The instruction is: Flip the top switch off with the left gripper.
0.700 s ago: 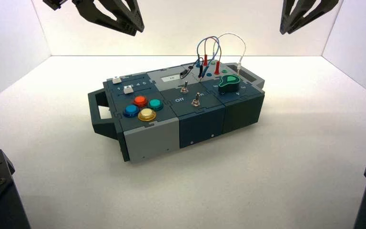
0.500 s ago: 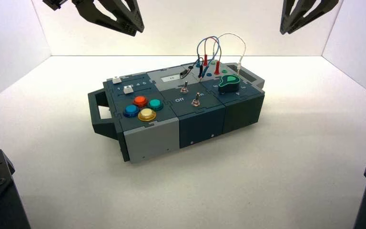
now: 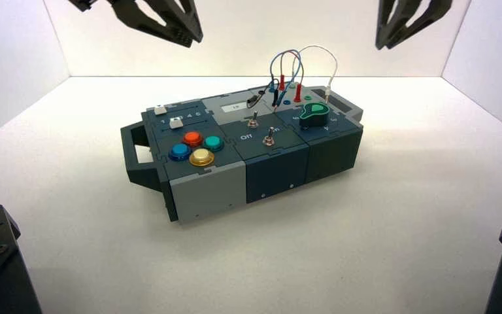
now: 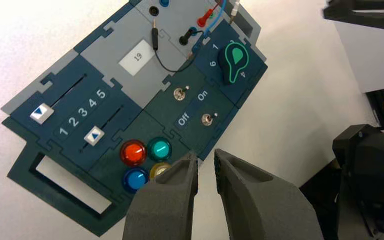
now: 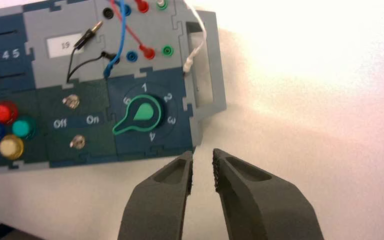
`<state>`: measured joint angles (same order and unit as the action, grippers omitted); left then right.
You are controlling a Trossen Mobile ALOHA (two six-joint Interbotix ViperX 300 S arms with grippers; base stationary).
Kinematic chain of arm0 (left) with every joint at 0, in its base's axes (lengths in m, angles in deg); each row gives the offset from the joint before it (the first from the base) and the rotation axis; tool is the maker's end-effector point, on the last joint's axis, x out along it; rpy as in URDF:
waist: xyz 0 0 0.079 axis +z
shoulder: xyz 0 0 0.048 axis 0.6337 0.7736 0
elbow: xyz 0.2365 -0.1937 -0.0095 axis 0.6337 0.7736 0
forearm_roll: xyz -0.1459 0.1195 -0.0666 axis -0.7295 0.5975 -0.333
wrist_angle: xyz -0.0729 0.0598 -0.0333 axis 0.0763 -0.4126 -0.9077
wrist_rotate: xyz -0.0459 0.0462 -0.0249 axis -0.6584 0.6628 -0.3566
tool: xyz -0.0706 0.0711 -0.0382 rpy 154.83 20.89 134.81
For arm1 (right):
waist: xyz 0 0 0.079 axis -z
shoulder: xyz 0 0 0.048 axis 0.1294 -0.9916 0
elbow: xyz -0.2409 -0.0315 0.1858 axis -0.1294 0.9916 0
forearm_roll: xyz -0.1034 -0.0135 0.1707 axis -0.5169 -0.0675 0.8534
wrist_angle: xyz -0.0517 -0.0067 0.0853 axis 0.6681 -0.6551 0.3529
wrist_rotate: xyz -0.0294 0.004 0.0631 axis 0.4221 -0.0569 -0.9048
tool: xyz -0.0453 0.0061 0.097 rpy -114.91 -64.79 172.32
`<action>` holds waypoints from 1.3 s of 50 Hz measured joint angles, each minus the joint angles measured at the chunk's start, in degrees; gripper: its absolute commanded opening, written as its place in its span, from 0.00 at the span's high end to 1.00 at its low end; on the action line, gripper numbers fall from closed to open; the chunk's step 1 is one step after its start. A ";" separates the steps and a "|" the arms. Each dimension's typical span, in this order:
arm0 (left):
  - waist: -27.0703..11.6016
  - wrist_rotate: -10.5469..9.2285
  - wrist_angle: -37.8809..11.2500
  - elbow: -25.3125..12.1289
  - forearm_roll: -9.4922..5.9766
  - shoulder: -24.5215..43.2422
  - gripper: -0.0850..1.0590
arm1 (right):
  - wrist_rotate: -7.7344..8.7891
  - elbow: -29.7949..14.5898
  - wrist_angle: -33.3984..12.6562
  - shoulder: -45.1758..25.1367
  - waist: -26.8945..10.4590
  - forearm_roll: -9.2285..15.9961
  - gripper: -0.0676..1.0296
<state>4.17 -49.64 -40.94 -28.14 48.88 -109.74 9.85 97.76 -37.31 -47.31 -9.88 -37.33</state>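
- Nearest, four glossy domed buttons cluster on the matte, jigsaw-edged box.
- Behind them, the top switch, a tiny silver toggle, stands beside white Off/On lettering.
- High above, the left end effector hangs slightly parted, empty; the right end effector likewise.

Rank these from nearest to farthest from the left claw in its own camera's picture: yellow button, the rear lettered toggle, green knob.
From the left gripper:
1. Yellow button, on the box's near edge beside the fingertips.
2. Top switch, mid-box, above the Off/On lettering.
3. Green knob, at the far end by the wires.
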 measured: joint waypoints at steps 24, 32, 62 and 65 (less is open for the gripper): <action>0.00 0.44 -1.93 -1.32 0.00 0.35 0.75 | 0.35 -10.28 0.09 -19.07 0.00 -1.49 0.64; 0.00 1.05 -2.55 -1.49 0.09 0.35 0.75 | 0.26 -12.66 0.26 -24.52 0.00 -1.58 0.61; 0.09 -0.35 -3.78 -3.78 -0.26 1.23 0.75 | 0.97 -18.28 -0.09 -34.54 1.67 -3.25 0.62; 0.00 -0.44 -3.78 -3.87 -0.35 1.85 0.79 | 1.05 -18.37 -0.18 -35.24 1.58 -3.25 0.72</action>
<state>4.17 -50.08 -44.72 -32.01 48.53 -107.89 10.90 79.39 -37.49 -82.55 -8.30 -40.58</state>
